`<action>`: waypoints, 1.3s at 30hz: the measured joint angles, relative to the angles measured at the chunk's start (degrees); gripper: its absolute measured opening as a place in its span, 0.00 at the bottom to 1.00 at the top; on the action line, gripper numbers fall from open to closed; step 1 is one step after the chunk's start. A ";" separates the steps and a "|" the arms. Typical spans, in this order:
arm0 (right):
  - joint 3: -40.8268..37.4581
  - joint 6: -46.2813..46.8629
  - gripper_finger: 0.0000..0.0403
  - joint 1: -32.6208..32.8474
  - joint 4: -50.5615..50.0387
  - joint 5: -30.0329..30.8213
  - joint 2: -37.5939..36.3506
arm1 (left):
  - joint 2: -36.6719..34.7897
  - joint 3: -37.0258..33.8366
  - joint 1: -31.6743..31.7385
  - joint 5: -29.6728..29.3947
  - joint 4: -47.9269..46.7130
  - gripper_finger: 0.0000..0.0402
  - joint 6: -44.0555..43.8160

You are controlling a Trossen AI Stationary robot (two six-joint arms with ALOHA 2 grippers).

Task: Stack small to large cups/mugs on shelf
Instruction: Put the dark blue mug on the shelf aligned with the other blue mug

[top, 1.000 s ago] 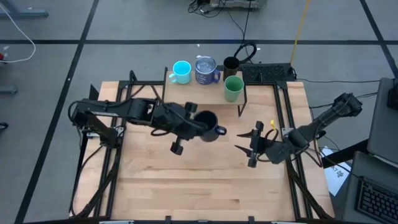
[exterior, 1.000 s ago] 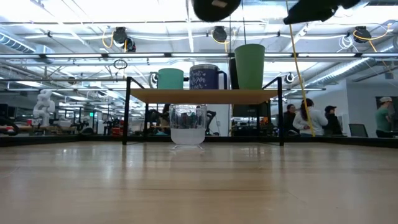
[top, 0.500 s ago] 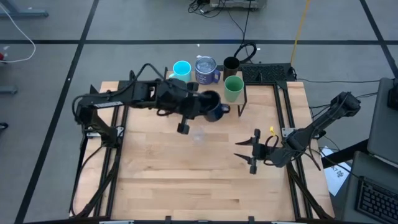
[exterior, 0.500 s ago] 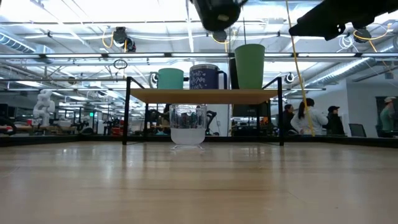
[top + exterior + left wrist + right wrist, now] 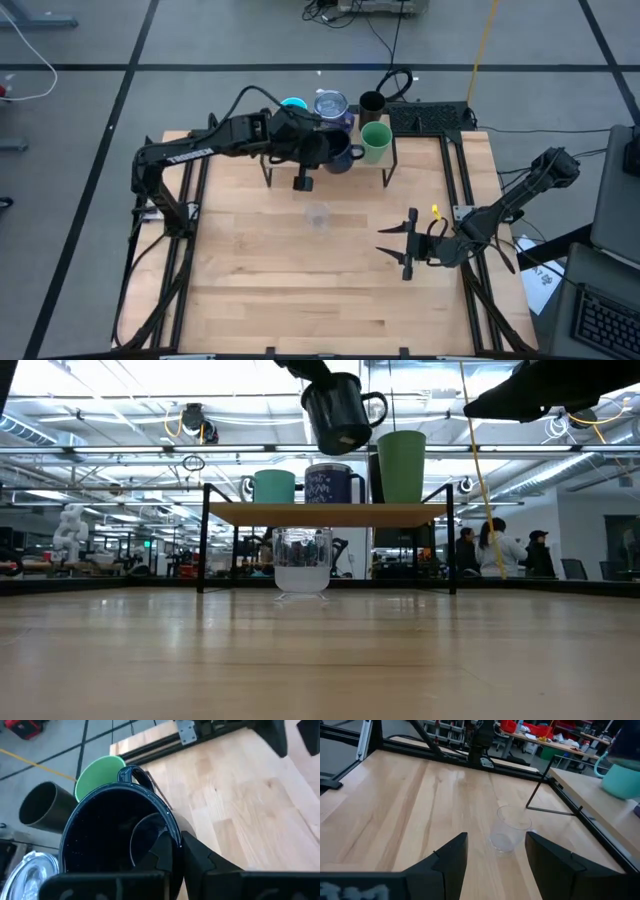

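My left gripper [image 5: 322,152] is shut on the dark handled mug [image 5: 338,156], which hangs in the air over the shelf's [image 5: 325,513] front edge in the low view [image 5: 340,410]. On the shelf stand the cyan mug [image 5: 273,486], the blue-purple mug with silvery top [image 5: 328,483], the black tumbler [image 5: 371,103] and the green cup [image 5: 401,465]. The small clear glass [image 5: 317,215] stands on the table in front of the shelf. My right gripper [image 5: 405,245] is open and empty at the table's right, pointing at the glass [image 5: 510,830]. My left gripper holds the dark mug by its rim and wall [image 5: 172,832], on the side away from the handle [image 5: 137,775]. One finger [image 5: 159,849] is inside the mug and one [image 5: 200,860] outside. The fingers come from the table's left. The mug is lifted clear above the shelf, slightly tilted.
The shelf stands on thin black legs [image 5: 205,540] at the table's far edge. Black frame rails [image 5: 185,250] run along the table's left and right sides. People sit in the room beyond the table [image 5: 490,550].
My left gripper has carried the dark mug from over the middle of the table toward the far edge, to above the shelf between the blue-purple mug and the green cup. The clear glass, hidden under the arm before, now shows. My right gripper has shifted slightly toward the near edge.
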 joint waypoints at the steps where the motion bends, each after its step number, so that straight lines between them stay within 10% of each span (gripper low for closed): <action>1: 0.00 -0.03 0.47 0.00 0.00 0.00 0.00 | 0.19 0.02 0.26 0.06 0.06 0.04 0.04; 39: 0.04 -1.42 0.47 0.00 -0.20 0.04 0.00 | 5.77 0.00 3.81 -15.73 -3.36 0.05 -18.22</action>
